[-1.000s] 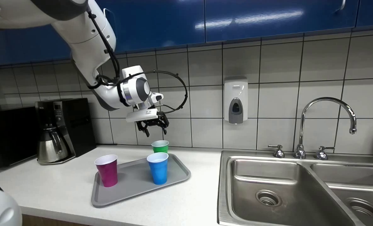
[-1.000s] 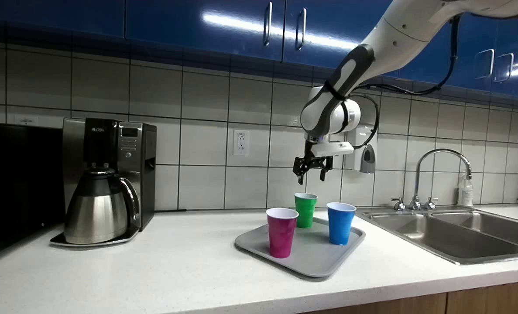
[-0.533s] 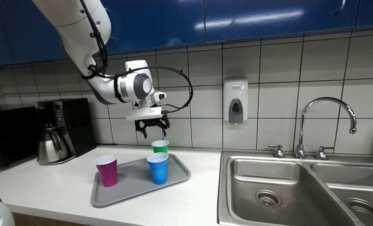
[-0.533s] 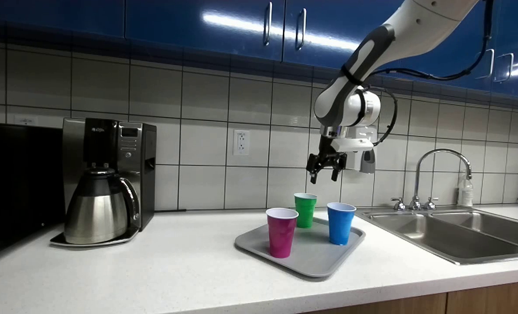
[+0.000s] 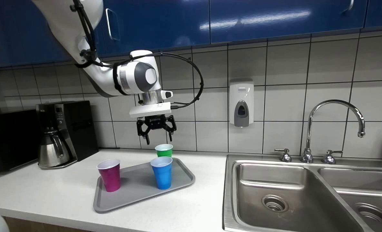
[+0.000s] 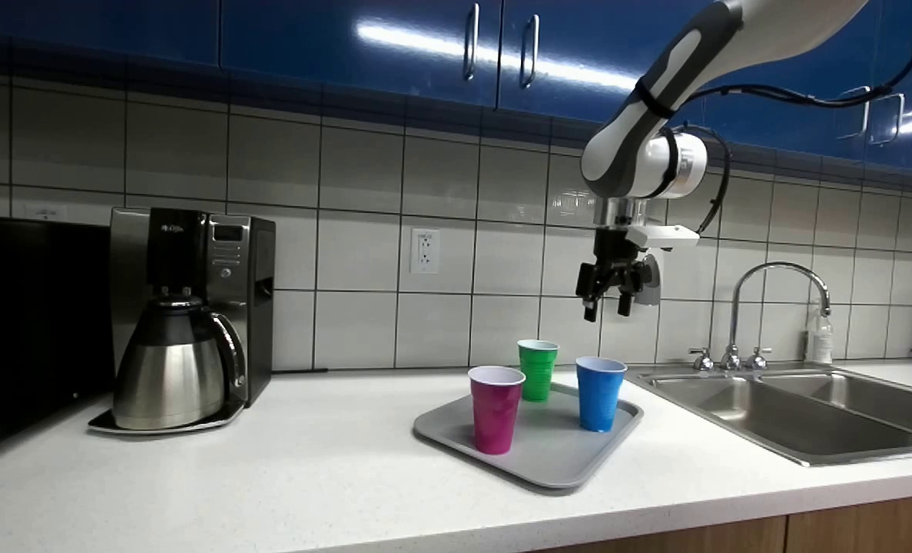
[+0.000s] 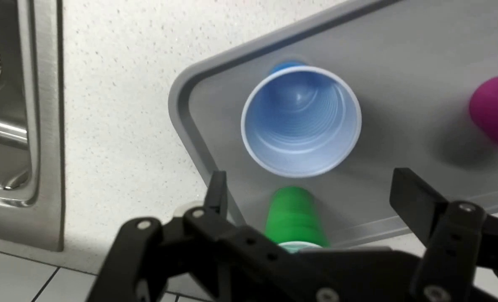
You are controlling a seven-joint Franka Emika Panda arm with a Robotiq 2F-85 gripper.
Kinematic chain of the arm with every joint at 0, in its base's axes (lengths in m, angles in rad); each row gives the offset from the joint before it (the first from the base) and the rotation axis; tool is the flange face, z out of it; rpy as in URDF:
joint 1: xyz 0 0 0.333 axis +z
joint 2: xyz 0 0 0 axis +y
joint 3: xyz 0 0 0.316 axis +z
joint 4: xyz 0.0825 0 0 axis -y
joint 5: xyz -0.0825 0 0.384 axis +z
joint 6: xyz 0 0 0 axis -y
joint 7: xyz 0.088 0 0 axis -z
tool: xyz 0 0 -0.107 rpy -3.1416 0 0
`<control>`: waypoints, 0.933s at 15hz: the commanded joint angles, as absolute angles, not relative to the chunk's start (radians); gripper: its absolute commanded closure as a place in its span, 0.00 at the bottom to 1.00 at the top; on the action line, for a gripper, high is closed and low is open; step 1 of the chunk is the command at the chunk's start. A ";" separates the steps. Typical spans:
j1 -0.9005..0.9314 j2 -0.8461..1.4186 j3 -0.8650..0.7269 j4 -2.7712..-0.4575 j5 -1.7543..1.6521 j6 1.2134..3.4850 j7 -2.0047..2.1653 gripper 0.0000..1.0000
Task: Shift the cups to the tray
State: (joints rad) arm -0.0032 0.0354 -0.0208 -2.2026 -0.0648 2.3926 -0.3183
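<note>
On the grey tray [image 5: 136,193]: a magenta cup [image 5: 110,176], a blue cup [image 5: 163,174] and a green cup [image 5: 164,151]

In an exterior view, a black coffee maker [image 5: 81,129] stands on the white counter [image 5: 207,193] near the tiled wall [image 5: 285,103], beside a black appliance [image 5: 12,138]. A soap dispenser [image 5: 241,103] hangs on the wall, and a chrome faucet [image 5: 308,135] rises behind the steel double sink [image 5: 230,193]. The blue cup stands in front of the green cup and hides its lower part. The gripper [image 5: 159,140] hangs above the tray, clear of all three cups. A steel coffee pot [image 5: 53,154] sits on the coffee maker's base, its contents hidden; each half of the sink shows a drain [image 5: 275,203].

In an exterior view, a wall outlet [image 6: 425,251] sits under blue cabinets [image 6: 333,61], a bottle [image 6: 820,339] stands behind the sink, and the gripper partly hides the soap dispenser. The cups stand upright on the tray, apart from one another: the magenta cup in front, the green cup at the back, the blue cup toward the sink.

In the wrist view, the gripper covers part of the green cup. The blue cup shows its pale ribbed inside. The fingers [image 7: 217,191] stand far apart with only air between them.
</note>
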 commanded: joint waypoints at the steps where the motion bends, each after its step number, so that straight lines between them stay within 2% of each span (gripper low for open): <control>1: -0.023 -0.058 -0.032 -2.250 -0.050 2.285 -0.418 0.00; 6: -0.027 -0.112 -0.061 -2.267 -0.088 2.177 -0.420 0.00; 14: -0.019 -0.109 -0.072 -2.271 -0.101 2.196 -0.395 0.00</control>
